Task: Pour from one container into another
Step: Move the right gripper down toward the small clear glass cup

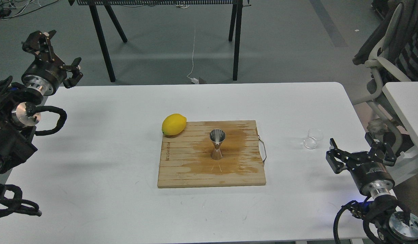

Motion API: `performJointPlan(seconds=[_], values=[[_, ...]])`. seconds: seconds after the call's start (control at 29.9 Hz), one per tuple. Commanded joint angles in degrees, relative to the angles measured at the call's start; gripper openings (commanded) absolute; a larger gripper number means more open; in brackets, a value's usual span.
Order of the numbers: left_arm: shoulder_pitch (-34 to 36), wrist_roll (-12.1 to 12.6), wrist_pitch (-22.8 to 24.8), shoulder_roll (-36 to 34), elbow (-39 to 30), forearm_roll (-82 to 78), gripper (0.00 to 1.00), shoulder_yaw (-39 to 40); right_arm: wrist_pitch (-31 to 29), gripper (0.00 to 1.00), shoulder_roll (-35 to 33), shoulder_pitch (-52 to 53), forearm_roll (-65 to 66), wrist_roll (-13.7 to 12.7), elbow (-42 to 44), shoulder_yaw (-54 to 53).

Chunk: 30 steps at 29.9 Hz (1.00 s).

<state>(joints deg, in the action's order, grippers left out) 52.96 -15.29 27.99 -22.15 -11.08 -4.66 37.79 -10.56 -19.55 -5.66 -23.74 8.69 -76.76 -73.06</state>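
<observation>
A tiny clear glass cup stands upright on the white table, right of the board. The steel hourglass jigger stands upright mid-board on a wooden cutting board with a wet stain. My right gripper is open, low over the table's right edge, just below and to the right of the glass cup, not touching it. My left gripper is open, raised at the table's far left corner, holding nothing.
A yellow lemon rests at the board's back left corner. A metal handle sticks out from the board's right side. An office chair and a second table stand to the right.
</observation>
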Motion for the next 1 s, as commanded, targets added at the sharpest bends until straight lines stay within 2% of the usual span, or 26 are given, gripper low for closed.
performJointPlan(seconds=[0.0, 0.5, 0.97], values=[[0.4, 0.0, 0.0, 0.1, 0.0, 0.0, 1.00, 0.0, 3.4, 0.99, 3.2, 3.3, 0.0, 0.0, 1.9, 0.4], [0.3, -0.1, 0.0, 0.1, -0.1, 0.1, 1.00, 0.0, 12.9, 0.99, 11.7, 14.4, 0.2, 0.0, 17.7, 1.5], [0.4, -0.4, 0.0, -0.1, -0.1, 0.2, 1.00, 0.2, 12.9, 0.98, 13.7, 18.4, 0.2, 0.0, 25.0, 3.6]])
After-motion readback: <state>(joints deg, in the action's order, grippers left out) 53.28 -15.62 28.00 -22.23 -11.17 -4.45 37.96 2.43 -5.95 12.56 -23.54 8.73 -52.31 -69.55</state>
